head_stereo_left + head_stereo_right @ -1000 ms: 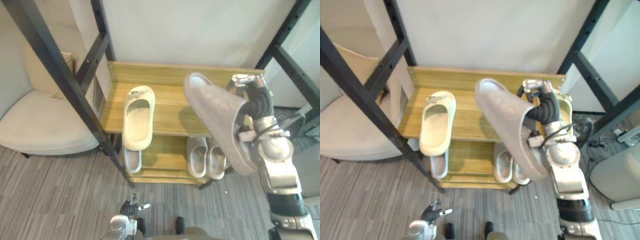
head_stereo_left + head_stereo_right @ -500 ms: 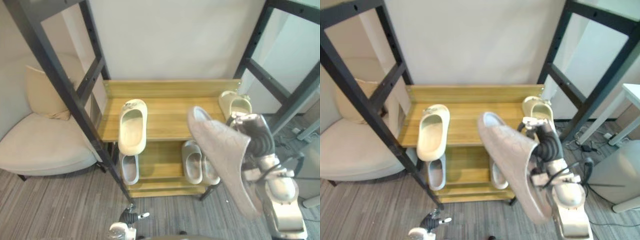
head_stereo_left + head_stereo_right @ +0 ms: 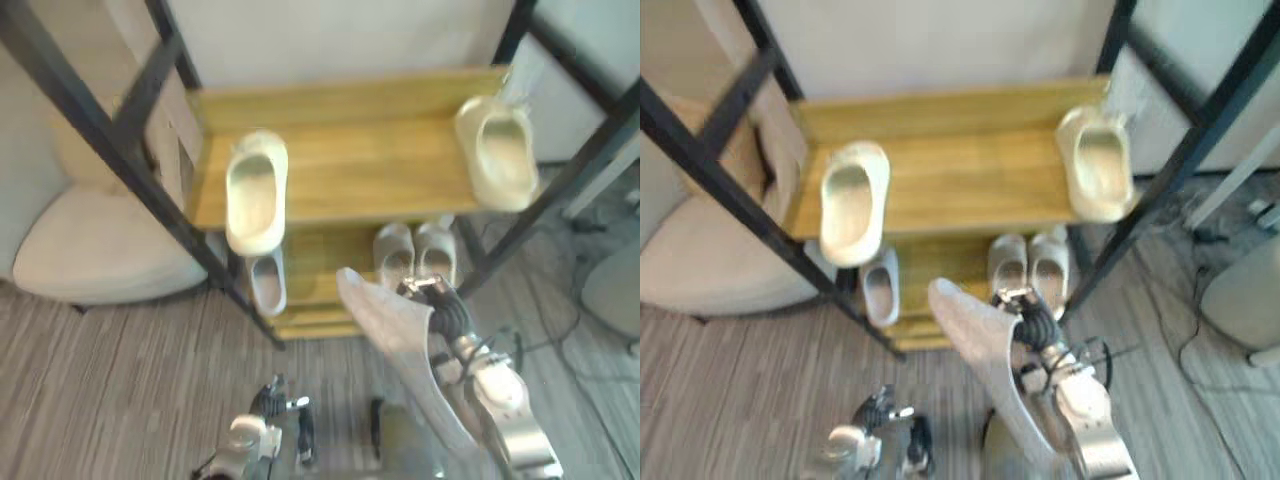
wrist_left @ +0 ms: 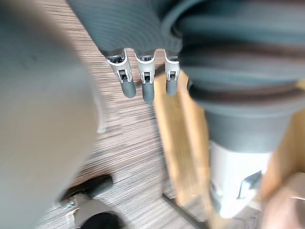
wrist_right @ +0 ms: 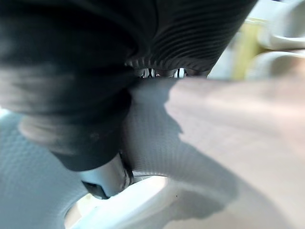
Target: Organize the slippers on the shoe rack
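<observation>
1. Below the rack (image 3: 370,175) front, my right hand (image 3: 443,308) is curled round the grey slipper (image 3: 395,345), gripping its rim, probably so I can slide it on.
2. Left hand (image 4: 143,81) hangs relaxed, empty.

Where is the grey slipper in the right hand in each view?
Left eye view: grey slipper low, right of centre, gripped by the right hand.
Right eye view: the slipper low, near centre.
Right wrist view: the slipper close up, beside the hand's dark cover.
Left wrist view: cannot pick it out.
Shared landmark: the shoe rack, behind the slipper in both eye views.
</observation>
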